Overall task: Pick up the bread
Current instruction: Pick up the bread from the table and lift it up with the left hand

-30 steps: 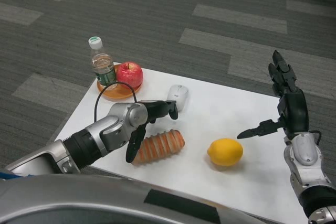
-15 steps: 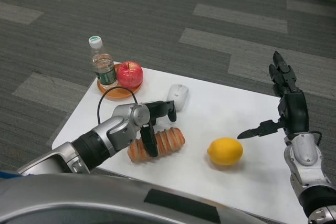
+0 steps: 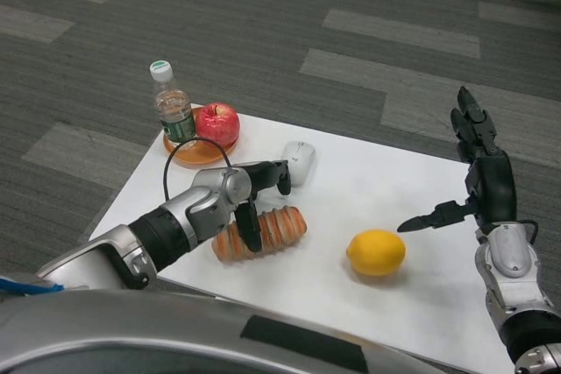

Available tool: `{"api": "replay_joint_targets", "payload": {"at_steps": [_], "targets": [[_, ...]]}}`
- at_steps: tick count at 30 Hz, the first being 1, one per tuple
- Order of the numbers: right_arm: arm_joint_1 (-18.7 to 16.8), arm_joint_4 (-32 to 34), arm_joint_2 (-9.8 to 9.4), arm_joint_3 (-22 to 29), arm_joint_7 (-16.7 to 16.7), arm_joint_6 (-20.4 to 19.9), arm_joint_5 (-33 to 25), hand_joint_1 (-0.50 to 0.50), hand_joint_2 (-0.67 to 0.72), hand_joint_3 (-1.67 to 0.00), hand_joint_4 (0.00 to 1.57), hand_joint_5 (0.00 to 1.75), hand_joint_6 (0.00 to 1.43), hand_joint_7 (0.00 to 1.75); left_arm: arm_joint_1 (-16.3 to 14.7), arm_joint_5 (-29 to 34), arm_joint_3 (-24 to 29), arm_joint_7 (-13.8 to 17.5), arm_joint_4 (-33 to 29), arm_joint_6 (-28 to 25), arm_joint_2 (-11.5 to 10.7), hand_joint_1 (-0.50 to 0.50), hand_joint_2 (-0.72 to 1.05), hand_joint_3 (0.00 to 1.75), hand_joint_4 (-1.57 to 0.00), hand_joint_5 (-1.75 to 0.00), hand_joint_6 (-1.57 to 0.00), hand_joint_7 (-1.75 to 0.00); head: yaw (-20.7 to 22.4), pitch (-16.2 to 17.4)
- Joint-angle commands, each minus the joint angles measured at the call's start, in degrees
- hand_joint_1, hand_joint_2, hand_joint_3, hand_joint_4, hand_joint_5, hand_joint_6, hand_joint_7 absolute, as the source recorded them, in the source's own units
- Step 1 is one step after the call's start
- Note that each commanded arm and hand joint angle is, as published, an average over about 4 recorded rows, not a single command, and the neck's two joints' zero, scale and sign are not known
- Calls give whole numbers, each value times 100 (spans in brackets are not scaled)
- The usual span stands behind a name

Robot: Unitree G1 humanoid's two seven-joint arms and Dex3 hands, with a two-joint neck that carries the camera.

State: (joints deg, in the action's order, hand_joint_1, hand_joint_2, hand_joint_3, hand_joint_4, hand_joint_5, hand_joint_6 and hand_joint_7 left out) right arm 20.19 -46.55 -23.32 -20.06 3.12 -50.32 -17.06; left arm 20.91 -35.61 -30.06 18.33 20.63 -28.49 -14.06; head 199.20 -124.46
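From the head view, the bread, a ridged orange-brown loaf, lies on the white tabletop at about nine o'clock from the lemon. The left hand straddles its middle, one finger down across the near side, others reaching over the far side; whether it grips firmly cannot be told. A good lift probably needs the fingers closed evenly around the loaf's centre before rising straight up. The right hand hangs spread wide at three o'clock, holding nothing.
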Motion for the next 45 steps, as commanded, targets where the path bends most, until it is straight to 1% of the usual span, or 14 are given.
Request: {"api": "replay_joint_targets", "payload": {"at_steps": [1,5,8,10,13,18,22,24,27,29,32,35,39,45], "targets": [[115,-62,-35,28,31,4,-17,-8,9,0,0,0,0,0,-111,54,-123,-31,299,6,-150,6,87,9,0,-175,0,-140,-2,1],[141,-71,-43,19,37,4,-17,-8,9,0,0,0,0,0,-73,40,-246,-53,313,127,-273,6,87,9,0,-175,0,-140,13,8],[152,-73,-50,11,39,4,-17,-8,9,0,0,0,0,0,-47,-43,-378,-75,310,252,-422,6,94,9,0,-175,0,-140,4,-9],[152,-73,-50,11,39,4,-17,-8,9,0,0,0,0,0,-43,-179,-470,-84,293,358,-554,6,96,9,0,-175,0,-140,-17,-17],[150,-54,-50,15,39,2,-17,-8,9,0,0,0,0,0,-80,-307,-572,-110,209,465,-772,6,89,9,0,-175,0,-140,-47,-53],[143,-3,-50,41,39,-5,-17,-8,9,0,0,0,0,0,-245,-403,-615,-180,-111,507,-1103,6,87,9,0,-175,0,-140,-41,-95],[143,23,-50,41,39,0,-17,-8,9,0,0,0,0,0,-381,-425,-585,-391,-380,722,-1389,6,87,9,0,-175,0,-140,7,-123],[143,23,-54,28,39,0,-17,-8,9,0,0,0,0,0,-412,-443,-523,-576,-437,982,-1503,5,87,9,0,-175,0,-140,6,-133],[143,23,-59,15,39,4,-17,-8,9,0,0,0,0,0,-438,-465,-413,-778,-445,1289,-1587,3,87,9,0,-175,0,-140,-1,-145],[143,21,-59,8,39,4,-17,-8,9,0,0,0,0,0,-447,-496,-319,-886,-456,1491,-1640,3,91,9,0,-175,0,-140,0,-153],[143,19,-59,2,39,4,-17,-8,9,0,0,0,0,0,-429,-562,-216,-958,-555,1680,-1763,2,96,9,0,-175,0,-140,12,-164],[143,28,-59,6,39,0,-17,-8,9,0,0,0,0,0,-412,-562,-198,-976,-705,1711,-1868,3,96,9,0,-175,0,-140,40,-185],[143,50,-37,41,39,-5,-17,-8,9,0,0,0,0,0,-416,-465,-158,-980,-1100,1724,-2004,1,96,9,0,-172,0,-140,59,-201],[143,32,-24,52,39,0,-17,-8,9,0,0,0,0,0,-434,-203,-257,-980,-1335,1724,-1969,1,96,9,0,-172,0,-140,92,-223]]}}
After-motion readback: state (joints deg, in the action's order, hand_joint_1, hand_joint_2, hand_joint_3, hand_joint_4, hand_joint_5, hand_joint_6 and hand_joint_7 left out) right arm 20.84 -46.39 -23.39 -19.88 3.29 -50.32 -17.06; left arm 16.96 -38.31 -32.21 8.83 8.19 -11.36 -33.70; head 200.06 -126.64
